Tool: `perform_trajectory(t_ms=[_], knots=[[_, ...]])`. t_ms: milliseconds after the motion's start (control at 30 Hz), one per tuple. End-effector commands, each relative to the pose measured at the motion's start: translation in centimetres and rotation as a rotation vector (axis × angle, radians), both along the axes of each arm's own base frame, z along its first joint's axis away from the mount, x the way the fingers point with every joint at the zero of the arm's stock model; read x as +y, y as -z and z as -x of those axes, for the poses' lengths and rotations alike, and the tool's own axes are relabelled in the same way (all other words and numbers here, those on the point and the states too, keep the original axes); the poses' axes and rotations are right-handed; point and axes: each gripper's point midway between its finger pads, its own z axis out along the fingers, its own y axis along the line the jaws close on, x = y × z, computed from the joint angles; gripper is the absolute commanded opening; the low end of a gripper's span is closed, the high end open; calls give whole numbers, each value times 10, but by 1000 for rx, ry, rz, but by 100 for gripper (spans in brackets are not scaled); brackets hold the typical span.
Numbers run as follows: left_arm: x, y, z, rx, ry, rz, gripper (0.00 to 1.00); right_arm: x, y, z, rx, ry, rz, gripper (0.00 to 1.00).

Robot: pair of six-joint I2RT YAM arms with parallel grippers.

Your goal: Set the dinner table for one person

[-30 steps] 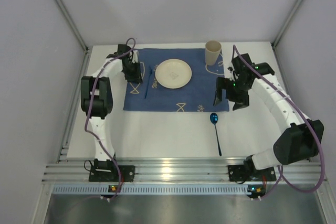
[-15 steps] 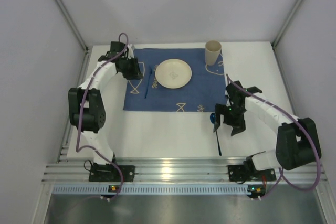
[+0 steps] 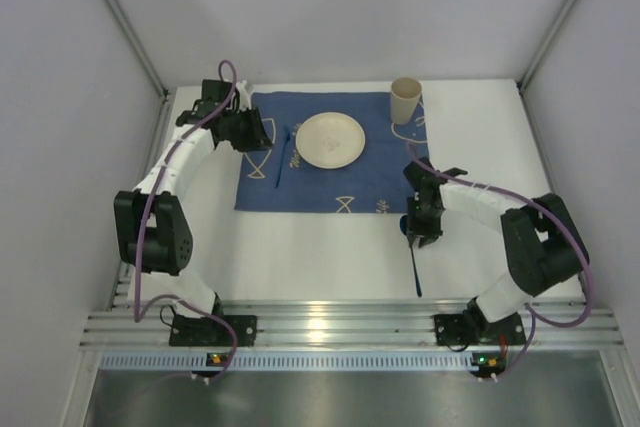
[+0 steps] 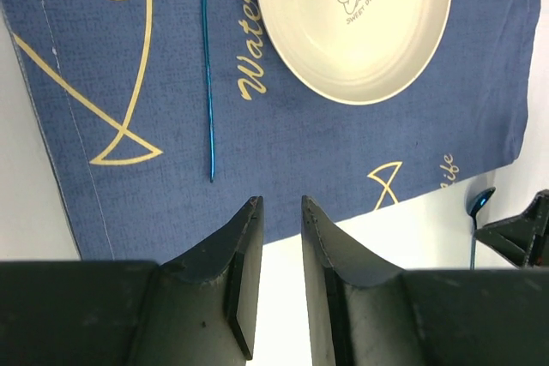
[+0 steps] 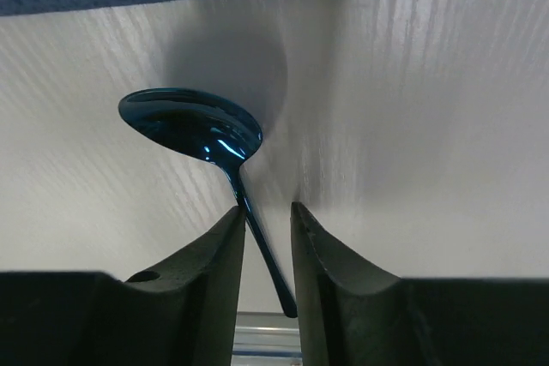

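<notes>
One white dinner table [image 3: 330, 257] beneath both sets of jaws. On its bare top, just off the blue cloth [image 3: 300, 187], a blue spoon [image 5: 193, 126], handle running between the right gripper's [image 5: 266, 229] narrowly parted jaws; contact unclear. Left gripper [image 4: 281, 229] over the cloth's left edge, jaws slightly apart, holding nothing. Beyond, on the cloth: plate [image 4: 353, 23], slim blue utensil [image 4: 207, 83], cup [image 3: 405, 99].
</notes>
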Motion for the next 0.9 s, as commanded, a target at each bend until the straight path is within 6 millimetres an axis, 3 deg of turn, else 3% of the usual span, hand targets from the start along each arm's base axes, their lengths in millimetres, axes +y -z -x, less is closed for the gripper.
perform_trajectory(t_ms=[0, 167, 333, 500, 600, 700, 800, 867], knots=[[1, -24, 14, -45, 9, -6, 30, 7, 17, -22, -81, 4, 59, 29], [7, -27, 26, -47, 9, -36, 29, 22, 30, -22, -82, -38, 76, 29], [6, -26, 30, -34, 5, -23, 28, 22, 40, -16, -64, -49, 100, 28], [4, -25, 30, -28, 9, -12, 28, 22, 49, -13, -64, -50, 105, 2], [3, -26, 31, -25, 10, -7, 28, 24, 55, -13, -51, -61, 100, 0], [2, -25, 30, -23, 10, -7, 27, 27, 43, -20, -72, -74, 97, 0], [1, -27, 29, -30, 9, -3, 27, 26, 7, -29, -107, -87, 111, 0], [1, -29, 29, -36, 7, 0, 27, 33, -30, -52, -195, -86, 99, 0]])
